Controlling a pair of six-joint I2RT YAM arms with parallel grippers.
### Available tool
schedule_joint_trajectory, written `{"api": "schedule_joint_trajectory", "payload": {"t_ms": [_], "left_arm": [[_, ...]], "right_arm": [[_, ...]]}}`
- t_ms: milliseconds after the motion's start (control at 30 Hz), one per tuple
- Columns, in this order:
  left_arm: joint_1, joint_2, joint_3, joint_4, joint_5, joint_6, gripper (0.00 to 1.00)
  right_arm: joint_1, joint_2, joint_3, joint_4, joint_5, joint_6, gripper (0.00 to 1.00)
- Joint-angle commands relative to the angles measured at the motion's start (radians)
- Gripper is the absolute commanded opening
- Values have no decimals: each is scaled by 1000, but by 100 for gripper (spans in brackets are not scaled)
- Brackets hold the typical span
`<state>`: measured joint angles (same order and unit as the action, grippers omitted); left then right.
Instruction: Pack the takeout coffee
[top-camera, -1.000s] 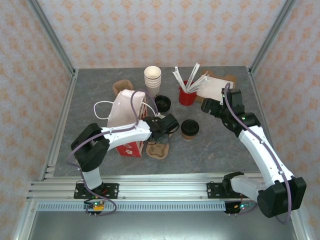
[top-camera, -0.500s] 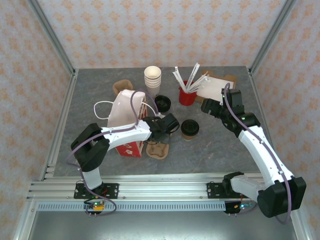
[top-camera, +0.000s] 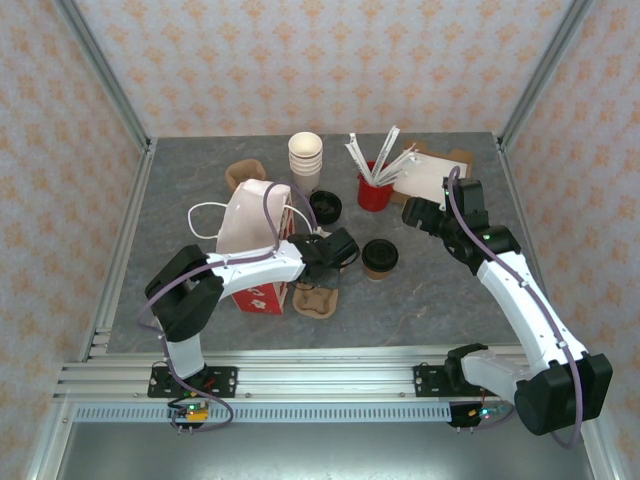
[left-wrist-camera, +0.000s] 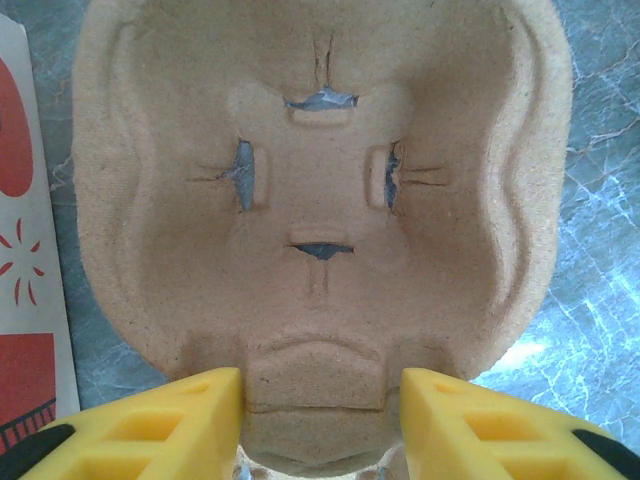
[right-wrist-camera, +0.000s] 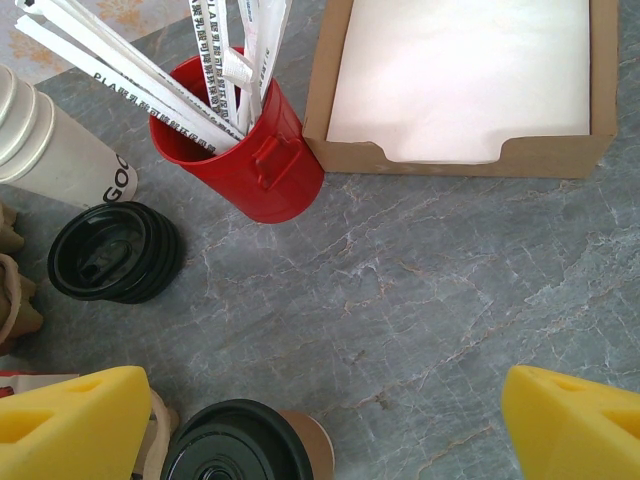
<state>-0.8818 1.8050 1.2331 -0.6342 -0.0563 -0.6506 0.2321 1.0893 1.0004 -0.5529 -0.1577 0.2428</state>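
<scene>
Top external view: the takeout coffee (top-camera: 380, 257), a small tan paper cup under a round black plastic lid, stands upright on the grey stone-patterned table (top-camera: 430, 300). It is near the middle, between the two arms and touched by neither.

To its left stands a tall red-and-white paper bag (top-camera: 252, 250) with white cord handles. Just beside the bag's base, on the coffee's side, lies a brown moulded-pulp cup carrier (top-camera: 315, 298). The left gripper (left-wrist-camera: 320, 420) hangs over that carrier. In the left wrist view its yellow fingers (left-wrist-camera: 150, 430) stand partway apart on either side of a raised ridge at the carrier's edge. I cannot tell whether they actually press on it.

The right gripper (right-wrist-camera: 320, 425) hovers behind and to the right of the coffee, its yellow fingertips spread wide and nothing caught between them. The right wrist view looks down on the coffee's black lid, low in the picture and close to one fingertip.

Farther back on the table are:
- a stack of lidless cream paper cups (top-camera: 306, 160)
- a short pile of loose black plastic lids (top-camera: 326, 207) just in front of the stack
- a red metal pot (top-camera: 374, 192) holding paper-wrapped straws
- a shallow cardboard box of white napkins (top-camera: 432, 175) beside the pot
- a second brown pulp carrier (top-camera: 243, 173) behind the bag
</scene>
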Motion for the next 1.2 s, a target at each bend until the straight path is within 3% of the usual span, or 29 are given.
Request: {"api": "schedule_joint_trajectory", "payload": {"t_ms": [0, 433, 633, 1167], "left_arm": [[9, 13, -3, -8, -6, -1, 45], [-11, -28, 6, -44, 84, 78, 39], [-28, -65, -6, -79, 110, 109, 41], [-34, -54, -23, -72, 103, 36, 49]], "right_arm": [[-4, 0, -9, 15, -6, -9, 91], [-4, 0, -8, 15, -3, -10, 91], [-4, 5, -9, 19, -10, -7, 91], [-2, 13, -1, 18, -15, -7, 91]]}}
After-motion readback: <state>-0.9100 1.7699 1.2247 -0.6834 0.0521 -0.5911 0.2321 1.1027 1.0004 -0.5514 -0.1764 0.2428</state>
